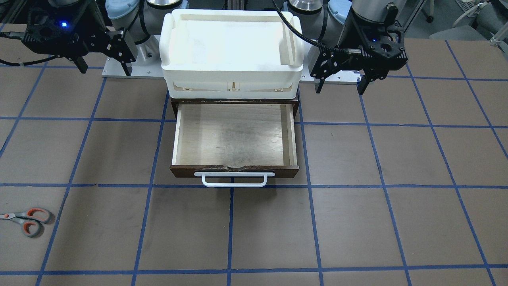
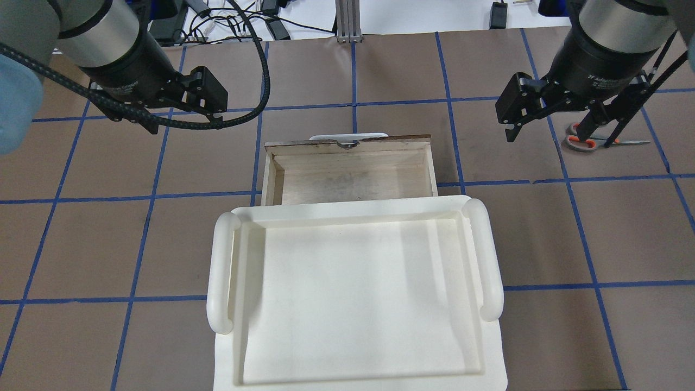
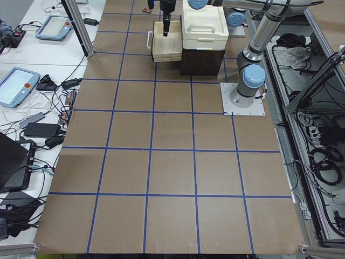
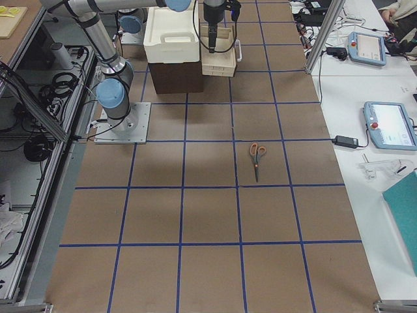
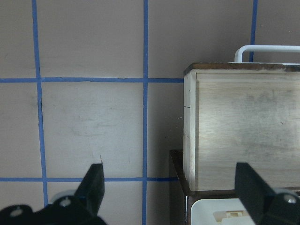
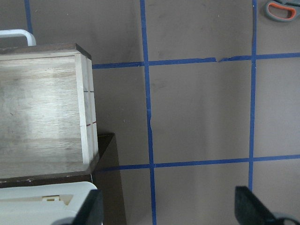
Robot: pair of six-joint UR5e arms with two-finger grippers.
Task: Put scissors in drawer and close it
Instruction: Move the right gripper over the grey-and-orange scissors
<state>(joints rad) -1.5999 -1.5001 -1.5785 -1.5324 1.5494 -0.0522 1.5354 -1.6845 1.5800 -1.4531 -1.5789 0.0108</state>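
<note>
The scissors (image 1: 27, 220), grey handles lined orange, lie flat on the table far out on my right side; they also show in the overhead view (image 2: 585, 140), the exterior right view (image 4: 256, 156) and the right wrist view (image 6: 281, 9). The drawer (image 1: 234, 135) stands pulled open and empty, with its white bar handle (image 1: 234, 180) toward the operators; it also shows in the overhead view (image 2: 353, 179). My left gripper (image 1: 339, 89) is open and empty, held above the table beside the cabinet. My right gripper (image 1: 105, 70) is open and empty on the other side, well short of the scissors.
A white plastic tray (image 1: 232, 43) sits on top of the dark brown cabinet (image 1: 173, 107) that holds the drawer. Brown table with blue tape grid (image 1: 357, 222). Tablets and cables lie on the white benches (image 4: 384, 124) past the table edge.
</note>
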